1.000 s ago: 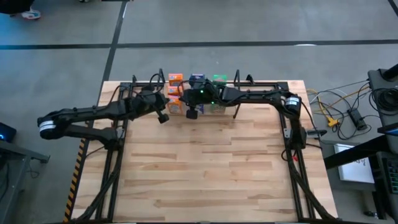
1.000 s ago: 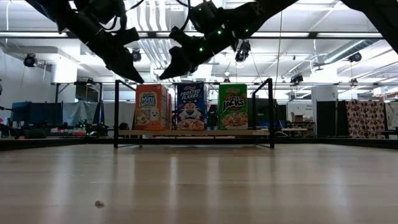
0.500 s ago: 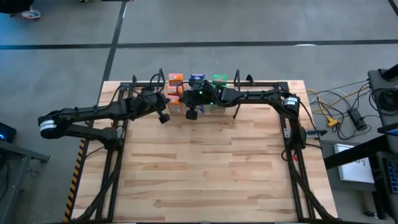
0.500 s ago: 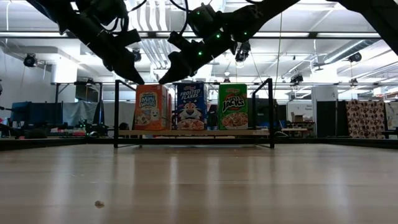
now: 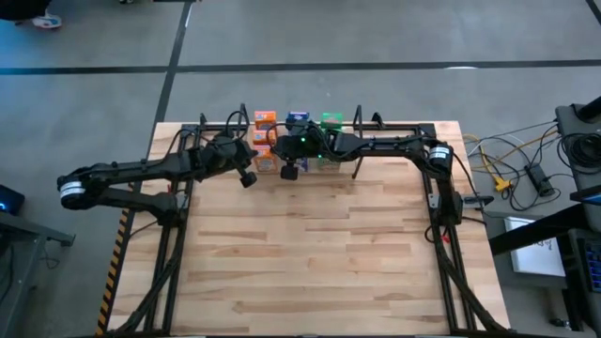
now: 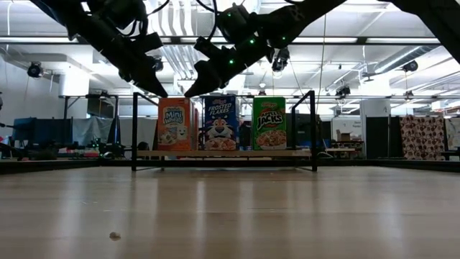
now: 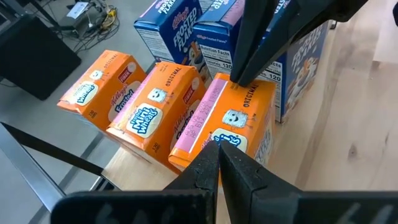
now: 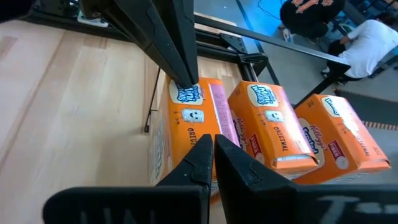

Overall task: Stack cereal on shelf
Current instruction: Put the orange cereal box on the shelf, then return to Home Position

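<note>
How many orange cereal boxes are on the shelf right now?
3, in one row at the shelf's left end: the front box under both gripper tips, a middle box behind it, and a back box farthest off. None looks hidden.

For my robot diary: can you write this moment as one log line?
left gripper: shut, over front orange cardboard cereal box | right gripper: shut, same box
</note>
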Controlling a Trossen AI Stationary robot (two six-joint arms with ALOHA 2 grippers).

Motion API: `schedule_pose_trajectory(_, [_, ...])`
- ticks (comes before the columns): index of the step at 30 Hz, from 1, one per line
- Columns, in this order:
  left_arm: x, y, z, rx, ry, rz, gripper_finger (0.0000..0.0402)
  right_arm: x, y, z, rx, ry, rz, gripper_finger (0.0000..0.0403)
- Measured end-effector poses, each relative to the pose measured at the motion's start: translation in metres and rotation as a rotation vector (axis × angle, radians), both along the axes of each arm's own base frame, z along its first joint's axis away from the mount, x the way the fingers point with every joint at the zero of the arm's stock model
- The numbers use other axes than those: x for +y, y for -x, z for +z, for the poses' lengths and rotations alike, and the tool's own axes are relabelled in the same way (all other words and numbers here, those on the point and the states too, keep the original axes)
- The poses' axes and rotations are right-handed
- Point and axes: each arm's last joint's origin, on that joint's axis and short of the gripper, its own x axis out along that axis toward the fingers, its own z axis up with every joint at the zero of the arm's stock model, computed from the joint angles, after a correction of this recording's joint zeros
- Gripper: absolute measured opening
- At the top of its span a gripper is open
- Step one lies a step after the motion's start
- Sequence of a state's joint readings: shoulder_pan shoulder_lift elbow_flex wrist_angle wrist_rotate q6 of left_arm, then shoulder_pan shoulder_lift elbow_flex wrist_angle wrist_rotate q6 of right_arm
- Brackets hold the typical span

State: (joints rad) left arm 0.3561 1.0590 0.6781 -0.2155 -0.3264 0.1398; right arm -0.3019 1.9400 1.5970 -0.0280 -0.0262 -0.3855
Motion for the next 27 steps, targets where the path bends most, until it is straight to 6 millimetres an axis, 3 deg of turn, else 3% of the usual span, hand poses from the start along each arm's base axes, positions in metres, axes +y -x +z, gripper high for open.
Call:
schedule_pose_trajectory(5, [-0.001,0.003,0.003,-0.014,-0.001,-0.001,0.0,0.001,0.001,0.002,0.002,-0.001,0.001,0.0009])
schedule_pose_trajectory(10, [-0.008,0.014,0.017,-0.075,-0.018,-0.018,0.0,0.013,0.008,0.019,0.011,-0.006,0.028,0.0009])
schedule_pose_trajectory(14, [-0.022,0.028,0.028,-0.171,0.02,-0.158,0.0,0.028,0.02,0.032,0.013,-0.027,0.082,0.0009])
schedule_pose_trajectory(20, [-0.046,0.055,0.024,-0.359,0.084,-0.381,0.0,0.056,0.053,0.04,-0.023,-0.038,0.135,0.0009])
schedule_pose_trajectory(27, [-0.064,0.083,0.011,-0.494,0.102,-0.52,0.0,0.083,0.101,0.035,-0.068,-0.063,0.168,0.0009])
